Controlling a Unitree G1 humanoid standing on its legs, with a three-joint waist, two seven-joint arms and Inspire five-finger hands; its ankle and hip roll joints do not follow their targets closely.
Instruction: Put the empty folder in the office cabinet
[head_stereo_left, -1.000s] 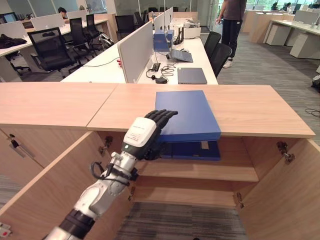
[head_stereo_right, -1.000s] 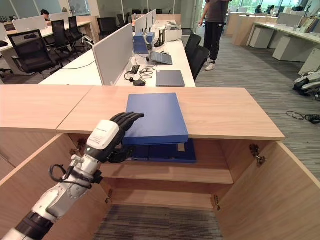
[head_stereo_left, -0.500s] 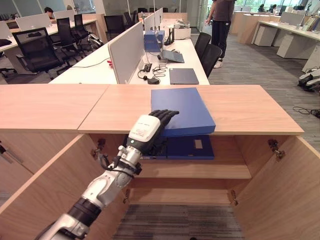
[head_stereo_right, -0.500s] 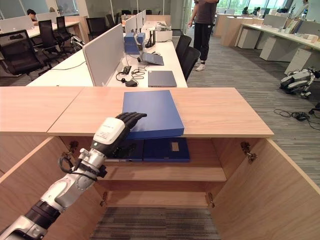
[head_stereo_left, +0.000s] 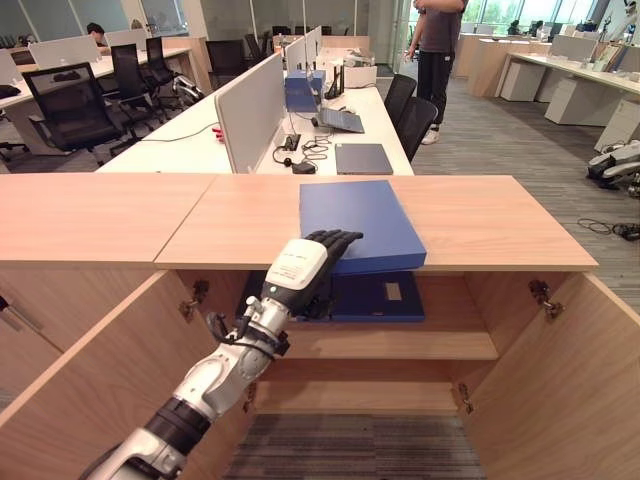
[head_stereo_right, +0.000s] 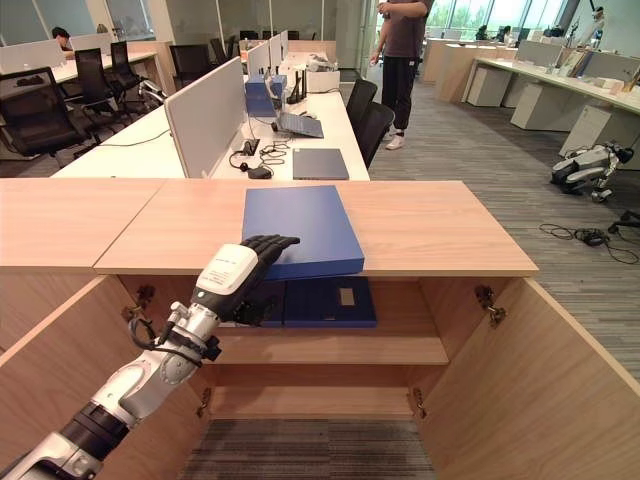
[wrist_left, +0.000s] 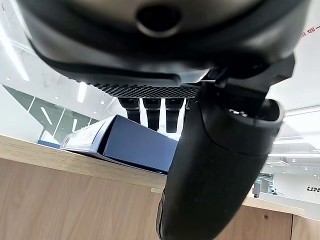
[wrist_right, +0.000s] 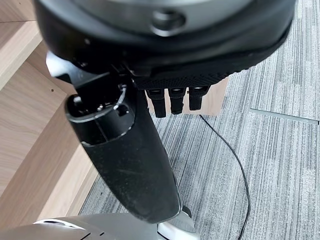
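Grabbing stage right now, I'd say. My left robot hand (head_stereo_left: 300, 268) is at the front left corner of the blue folder (head_stereo_left: 362, 224), which lies flat on the cabinet top (head_stereo_left: 480, 222) with its near edge overhanging the open cabinet. Fingers are laid over the top of the folder's corner. In the left wrist view they run straight out over the folder (wrist_left: 131, 146), with the thumb (wrist_left: 220, 165) lower down in front. Whether the thumb is actually pinching from underneath I can't really tell from these angles, so I'm not calling it a firm grip.

The right robot hand (wrist_right: 150, 95) hangs idle down over the carpet, fingers relaxed and holding nothing.

Inside the cabinet, the upper shelf (head_stereo_left: 400, 345) already has a dark blue folder (head_stereo_left: 378, 296) lying flat on it, right below the overhanging edge. Both cabinet doors (head_stereo_left: 575, 380) are swung wide open, so access is fine.

Next move as I see it: get the thumb under that corner for a real pinch, slide the folder forward off the surface, drop it below the top edge and feed it onto the shelf, probably on top of the one already there. One-corner grip on a wide flat folder means it'll likely sag or twist, so I'd go slow.
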